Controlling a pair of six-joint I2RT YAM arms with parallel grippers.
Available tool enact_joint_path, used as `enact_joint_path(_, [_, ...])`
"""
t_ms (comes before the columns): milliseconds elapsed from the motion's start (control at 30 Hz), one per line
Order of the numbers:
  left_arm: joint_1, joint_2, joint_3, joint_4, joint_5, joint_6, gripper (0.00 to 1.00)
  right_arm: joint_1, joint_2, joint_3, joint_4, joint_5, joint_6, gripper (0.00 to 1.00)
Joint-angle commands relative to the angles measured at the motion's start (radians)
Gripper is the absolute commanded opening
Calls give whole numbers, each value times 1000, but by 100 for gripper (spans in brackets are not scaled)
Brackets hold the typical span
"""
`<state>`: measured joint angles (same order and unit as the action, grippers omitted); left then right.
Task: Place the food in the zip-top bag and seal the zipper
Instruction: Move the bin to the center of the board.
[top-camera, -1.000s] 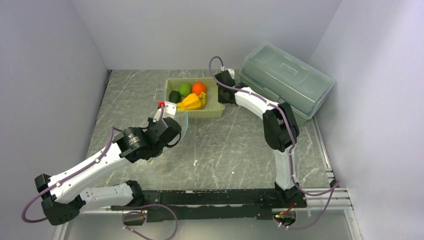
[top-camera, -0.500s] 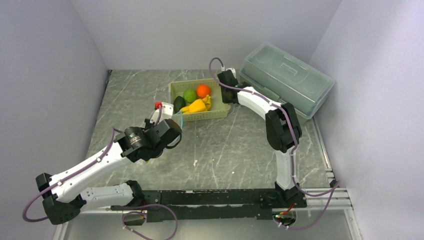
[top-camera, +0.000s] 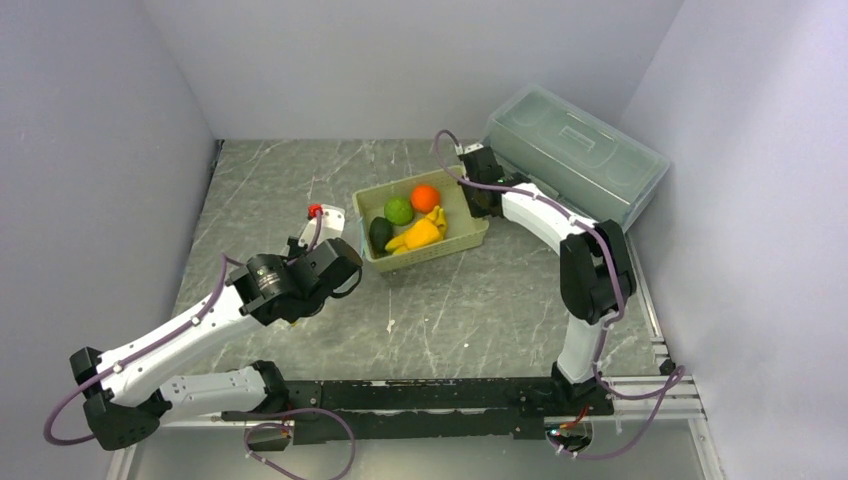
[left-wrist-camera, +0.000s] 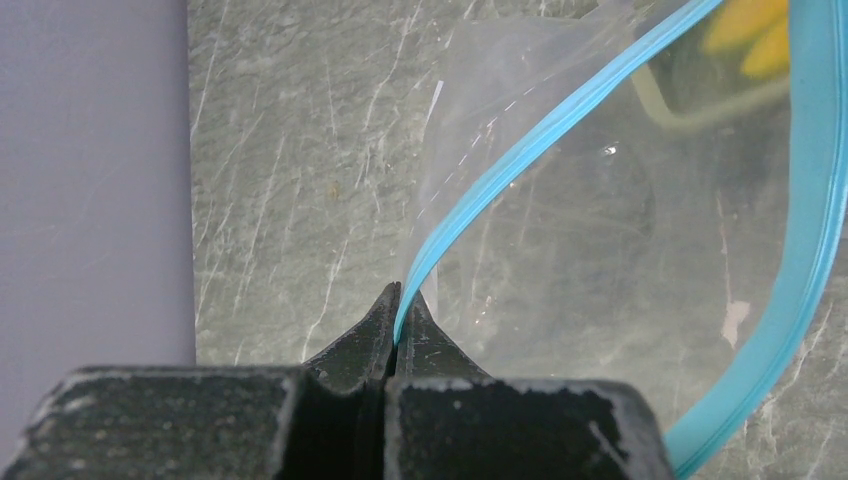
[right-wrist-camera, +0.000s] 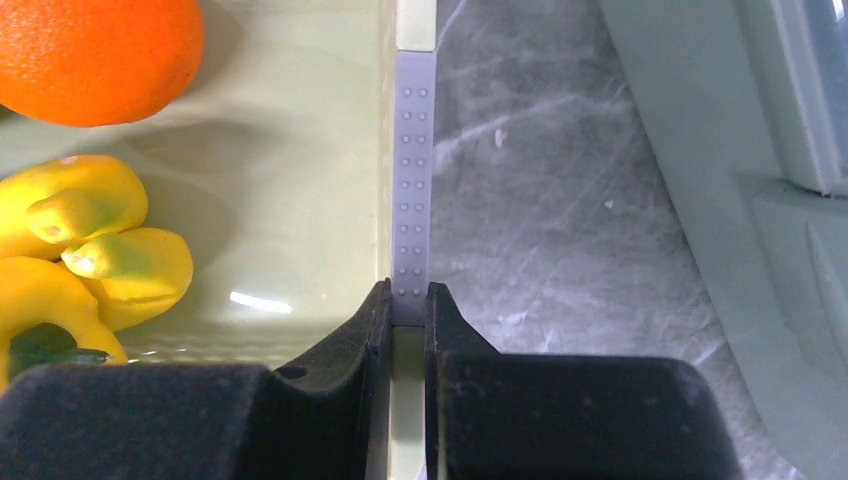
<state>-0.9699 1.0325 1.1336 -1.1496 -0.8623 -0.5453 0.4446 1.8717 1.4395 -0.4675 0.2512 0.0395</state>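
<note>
**A:** How far along are you?

**B:** Early, I judge. On the desk (top-camera: 450, 320) sits the basket (top-camera: 440, 248), and all the food (top-camera: 415, 232) is in it. None of it is in the bag (left-wrist-camera: 600, 250). The zipper (left-wrist-camera: 520, 160) stands open, with its two blue strips spread well apart. Filling and sealing are both left to do.

**A:** And your end effectors?

**B:** My right end effector (right-wrist-camera: 410, 305) is clenched on the basket's wall, on the side nearest the lidded box (top-camera: 575, 150), with the rim pinched between its jaws. The orange (right-wrist-camera: 95, 50) and the bananas (right-wrist-camera: 100, 260) lie across a bare stretch of basket floor from that wall. My left end effector (left-wrist-camera: 398, 320) is clamped on the bag at one end of the zipper, where the blue strip runs straight into the closed tips.

**A:** Where is the bag relative to the basket?

**B:** Its mouth fans out ahead of my left end effector, toward the basket. Through the clear plastic I see the basket's edge and something yellow. From overhead the bag is too faint to make out, so I cannot tell whether it touches the basket.

**A:** What does the next move call for?

**B:** Probably bringing the basket's lip and the open mouth together, so the food can slide across.
</note>
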Motion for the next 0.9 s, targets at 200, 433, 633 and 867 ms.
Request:
enact_joint_path(200, [2,-26,27,6,-25,-18,0,-13,-217,-180,12,-239,-326,0])
enact_joint_path(433, [2,-32,24,13,-21,-13,0,-39,-261,-248,2,-356,-432,0])
enact_joint_path(633, [2,-27,21,23,-11,-3,0,-41,-220,-228,-59,-363,-527,0])
enact_joint_path(867, [2,-15,21,32,3,6,0,-46,-214,-238,-45,-400,-578,0])
